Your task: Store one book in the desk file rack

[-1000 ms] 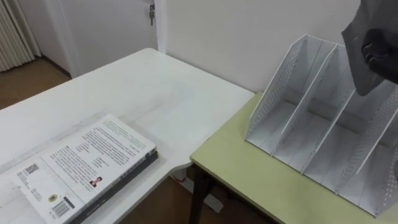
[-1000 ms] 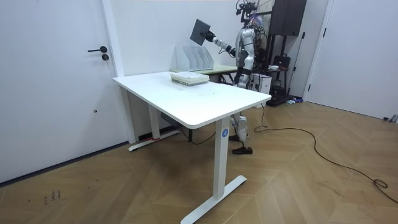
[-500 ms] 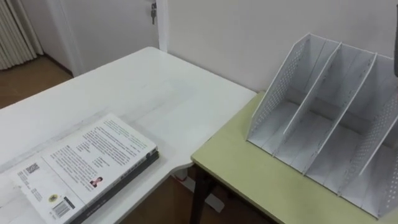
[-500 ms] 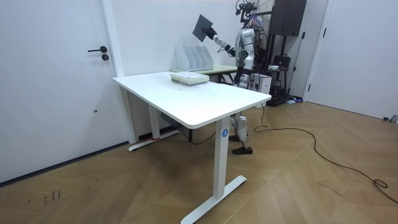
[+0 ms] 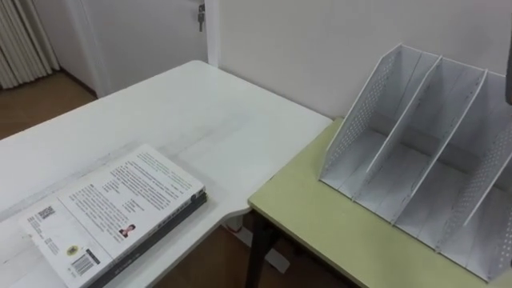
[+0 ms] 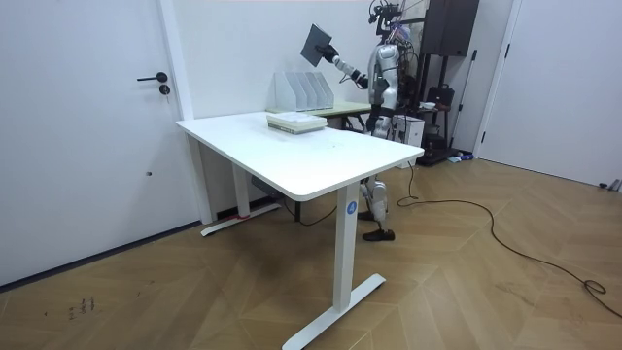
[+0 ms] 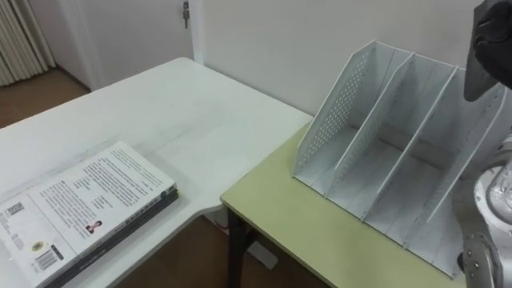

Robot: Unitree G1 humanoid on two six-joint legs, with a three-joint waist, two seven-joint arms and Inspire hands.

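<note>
My right hand (image 7: 494,32) is shut on a dark book (image 6: 316,43) and holds it tilted, high above the white file rack (image 5: 424,168). The rack has several upright slots, all empty, and stands against the wall on a green table (image 5: 320,228). In the room view the raised arm reaches from the robot toward the rack (image 6: 301,92), with the hand (image 6: 331,57) gripping the book's lower corner. A stack of books (image 5: 112,212) with a white printed cover on top lies on the white desk (image 5: 200,112) to my left.
The white desk and the green table meet at a corner, with a gap to the floor between them (image 5: 232,256). A door (image 6: 87,126) stands in the wall at the room view's left. A dark shelf unit (image 6: 447,58) stands behind the robot.
Over the last second my right hand lifted the dark book upward, out of the left eye view. Rack and book stack have stayed put.
</note>
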